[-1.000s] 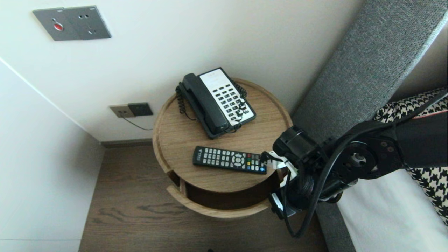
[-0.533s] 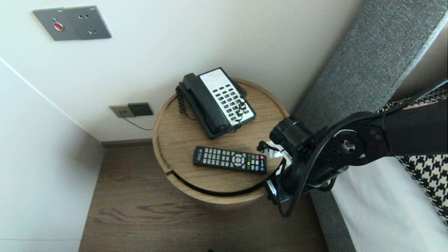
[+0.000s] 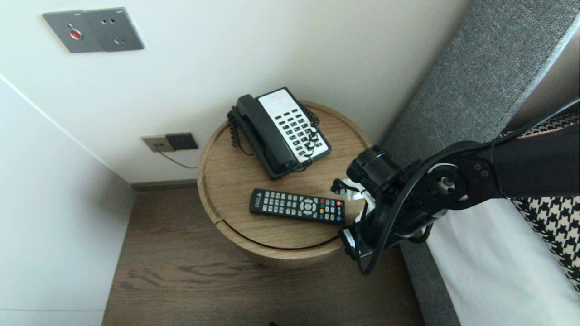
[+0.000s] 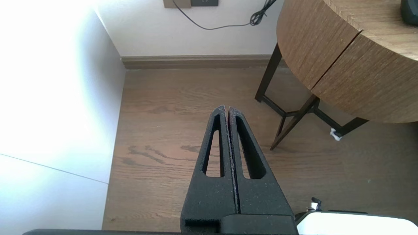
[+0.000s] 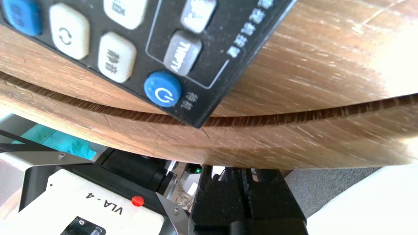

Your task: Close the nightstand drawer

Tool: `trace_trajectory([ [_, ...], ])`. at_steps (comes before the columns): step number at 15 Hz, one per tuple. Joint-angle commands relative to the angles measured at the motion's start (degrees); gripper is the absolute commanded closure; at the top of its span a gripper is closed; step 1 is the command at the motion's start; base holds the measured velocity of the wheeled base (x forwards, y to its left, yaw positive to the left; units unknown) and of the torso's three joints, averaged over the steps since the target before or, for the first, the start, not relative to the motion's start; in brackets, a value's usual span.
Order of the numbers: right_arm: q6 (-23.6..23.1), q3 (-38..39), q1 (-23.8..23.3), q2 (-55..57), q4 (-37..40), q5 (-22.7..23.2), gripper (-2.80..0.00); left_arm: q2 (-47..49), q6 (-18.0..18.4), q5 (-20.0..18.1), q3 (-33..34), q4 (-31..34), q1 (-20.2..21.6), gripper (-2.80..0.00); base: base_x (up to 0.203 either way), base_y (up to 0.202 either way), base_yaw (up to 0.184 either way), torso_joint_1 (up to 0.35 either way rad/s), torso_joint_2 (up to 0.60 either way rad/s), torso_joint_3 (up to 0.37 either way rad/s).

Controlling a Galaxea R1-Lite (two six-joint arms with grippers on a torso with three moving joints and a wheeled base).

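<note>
A round wooden bedside table (image 3: pixel 226 181) carries a black-and-white telephone (image 3: pixel 281 131) and a black remote (image 3: pixel 297 206). Its curved drawer front (image 3: pixel 281 256) sits flush, with only a thin seam showing. My right arm reaches in at the table's right front edge. In the right wrist view my right gripper (image 5: pixel 243 173) is shut and empty, its tips hidden under the lower edge of the drawer front (image 5: pixel 261 143), just below the remote's (image 5: pixel 130 39) corner. My left gripper (image 4: pixel 227 109) hangs shut and empty over the wooden floor, left of the table.
A grey upholstered headboard (image 3: pixel 476 90) and a bed with a white sheet (image 3: pixel 489 271) and houndstooth pillow (image 3: pixel 553 217) stand right of the table. Wall sockets (image 3: pixel 170 142) and a cable are behind it. Dark table legs (image 4: pixel 294 120) stand on the floor.
The drawer, pulled out a second ago, has slid in until flush with the table. My right arm has moved in towards the table with it.
</note>
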Motion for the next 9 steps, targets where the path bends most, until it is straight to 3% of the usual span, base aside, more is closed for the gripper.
trace_trajectory([
  [1, 0.12, 0.59, 0.11, -0.55, 0.55, 0.03, 0.0, -0.09, -0.03, 0.02, 0.0, 0.0, 0.02, 0.0, 0.0, 0.0, 0.0, 0.0, 0.0, 0.0],
  [7, 0.32, 6.47, -0.24, -7.16, 4.78, -0.22, 0.0, -0.09, -0.03, 0.02, 0.0, -0.07, 0.02, 0.0, 0.0, 0.0, 0.0, 0.0, 0.0, 0.0],
  [9, 0.28, 8.21, -3.72, -8.71, 4.63, -0.95, 0.0, -0.09, -0.03, 0.02, 0.0, -0.02, 0.02, 0.0, 0.0, 0.0, 0.0, 0.0, 0.0, 0.0],
])
